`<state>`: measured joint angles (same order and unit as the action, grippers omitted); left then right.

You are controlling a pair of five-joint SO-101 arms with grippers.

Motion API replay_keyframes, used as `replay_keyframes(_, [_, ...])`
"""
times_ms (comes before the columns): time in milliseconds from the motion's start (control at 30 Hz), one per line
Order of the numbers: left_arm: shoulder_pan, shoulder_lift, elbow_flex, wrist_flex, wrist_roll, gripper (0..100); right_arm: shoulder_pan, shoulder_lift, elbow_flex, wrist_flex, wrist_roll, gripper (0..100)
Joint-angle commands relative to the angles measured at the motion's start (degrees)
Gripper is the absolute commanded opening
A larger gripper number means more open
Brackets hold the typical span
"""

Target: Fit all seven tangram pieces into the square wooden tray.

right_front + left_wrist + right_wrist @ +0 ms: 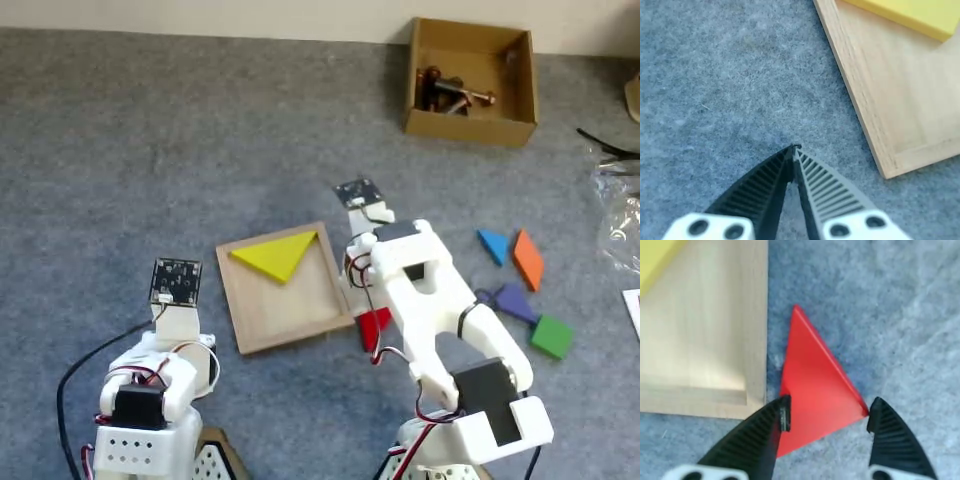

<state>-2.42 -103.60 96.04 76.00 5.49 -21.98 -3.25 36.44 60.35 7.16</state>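
Observation:
The square wooden tray [262, 330] lies on grey carpet with a yellow triangle [275, 255] in its far corner. A red triangle [812, 385] lies flat on the carpet just outside the tray [700, 340], beside its near right corner. My right gripper [829, 414] is open low over it, one finger on each side of the triangle's wide end. My left gripper [794, 150] is shut and holds nothing, over bare carpet left of the tray [860, 110]. To the right lie a blue triangle [492, 245], an orange parallelogram [528, 258], a purple triangle [515, 300] and a green square [551, 335].
A cardboard box [470, 125] with metal parts stands at the back right. Clear plastic wrap [620, 220] lies at the right edge. The right arm's white body [440, 310] stretches between the tray and the loose pieces.

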Motion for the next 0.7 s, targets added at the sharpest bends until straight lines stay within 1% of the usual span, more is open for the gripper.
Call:
replay_keyframes(0, [0.8, -0.4, 1.1, -0.1, 0.4, 1, -1.0, -0.7, -2.2, 0.8, -2.5, 26.0])
replay_keyframes(100, [0.8, -0.4, 1.1, -0.1, 0.4, 1, -1.3, -0.7, -2.2, 2.6, -2.8, 33.4])
replay_keyframes(167, [0.8, -0.4, 1.1, -0.1, 0.4, 1, -1.2, -0.7, -2.2, 2.8, -2.8, 36.5])
replay_keyframes(267, [0.8, -0.4, 1.1, -0.1, 0.4, 1, -1.5, -0.7, -2.2, 2.8, -3.0, 37.0])
replay_keyframes(533, [0.8, -0.4, 1.1, -0.1, 0.4, 1, -6.1, -0.8, -2.3, 2.8, -3.2, 37.0])
replay_keyframes(667, [0.8, -0.4, 1.1, -0.1, 0.4, 1, -6.2, -0.8, -4.3, 4.8, -3.2, 37.0])
